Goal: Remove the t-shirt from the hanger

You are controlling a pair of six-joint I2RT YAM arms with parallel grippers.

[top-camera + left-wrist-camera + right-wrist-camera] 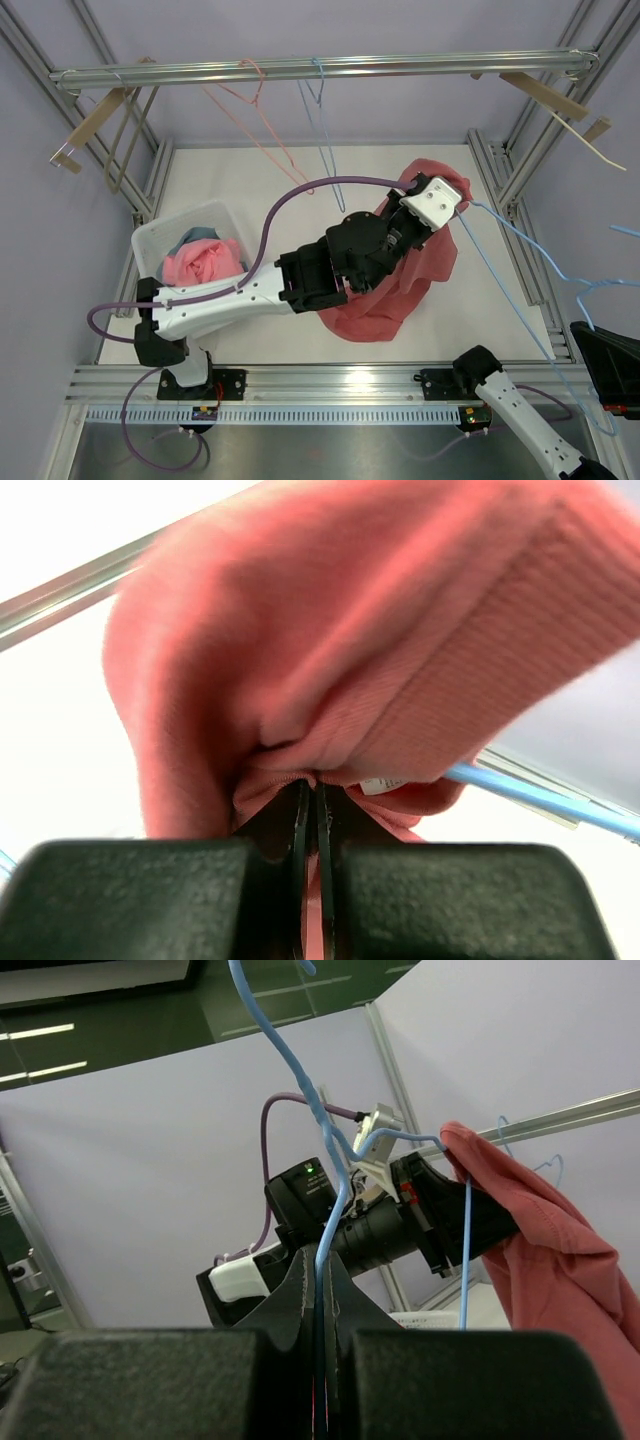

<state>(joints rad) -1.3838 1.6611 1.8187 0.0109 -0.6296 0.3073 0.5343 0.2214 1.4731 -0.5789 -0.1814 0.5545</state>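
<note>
Two grippers busy: left gripper (312,798) clenched on salmon-red cotton t-shirt (395,290) nr collar, right gripper (322,1295) pinching thin blue wire hanger (300,1070). Shirt hangs mid-air over white table (250,180), right-centre, hanger end in its top.

Pale lilac walls (40,250) are closing in around the white table (240,170). An aluminium frame (497,175) is standing along the table's edges and carrying a rail (400,64) above the table's far side. Overhead, strip lights (40,1032) are glowing on a dark ceiling (150,1020).
</note>
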